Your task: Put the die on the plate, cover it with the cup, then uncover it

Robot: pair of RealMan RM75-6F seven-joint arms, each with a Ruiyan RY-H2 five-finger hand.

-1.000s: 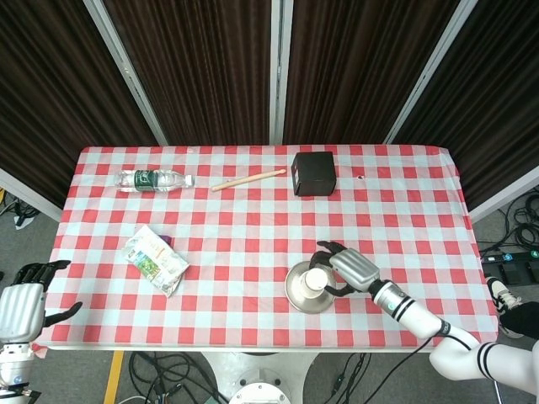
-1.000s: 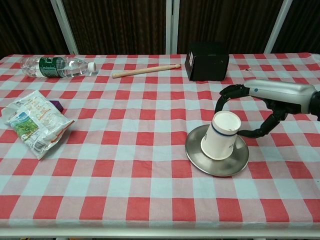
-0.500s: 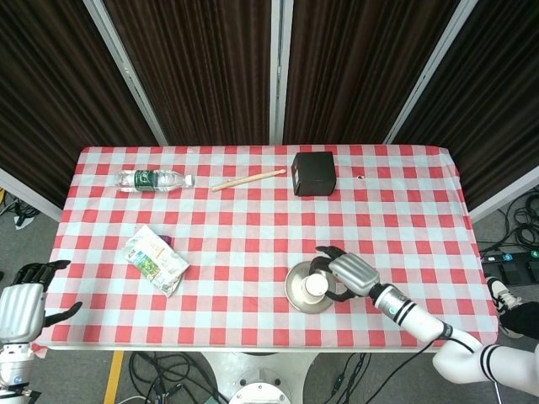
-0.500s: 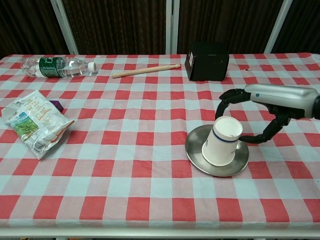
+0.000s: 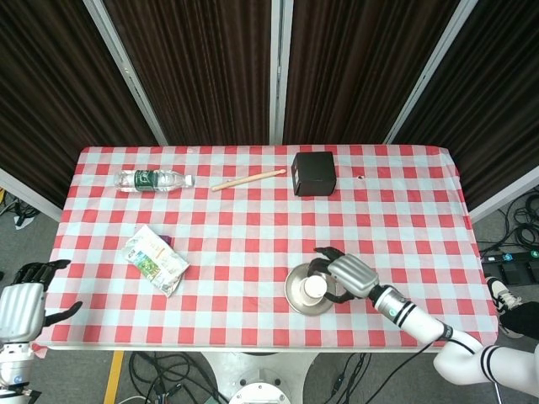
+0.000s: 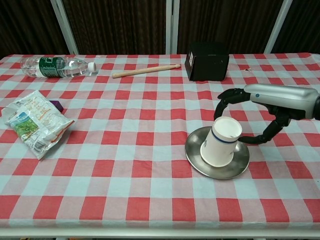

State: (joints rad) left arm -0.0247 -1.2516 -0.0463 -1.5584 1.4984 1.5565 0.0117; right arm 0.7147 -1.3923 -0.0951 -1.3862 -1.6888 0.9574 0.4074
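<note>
Resting upside down on the round silver metal plate [image 6: 192, 150], the white paper cup with a thin blue band [image 6: 220, 141] leans a little to one side, its base turned up and toward the right hand [image 6: 270, 102]. That hand, silver-backed with black fingers [image 6: 226, 97], arches over the cup: the fingers curl down around its far side and the thumb hooks in from the near right, so the cup sits inside the curl. I cannot tell whether the fingertips actually press on the paper or only ring it. In the head view the same hand [image 5: 347, 274] lies across the plate's right half. The die is hidden from where I stand.

The left hand [image 5: 24, 303] hangs off the table's near left corner, fingers spread, nothing in it.

On the red-and-white checked tablecloth [image 6: 125, 170] lie a clear plastic water bottle with a green label [image 6: 55, 65] on its side at the far left, a pale wooden stick [image 6: 146, 70] near the middle, and a black box [image 6: 206, 61] behind the plate. A crumpled snack bag [image 6: 34, 121] sits at the left, with a small purple object [image 6: 57, 105] peeking from its far edge.
</note>
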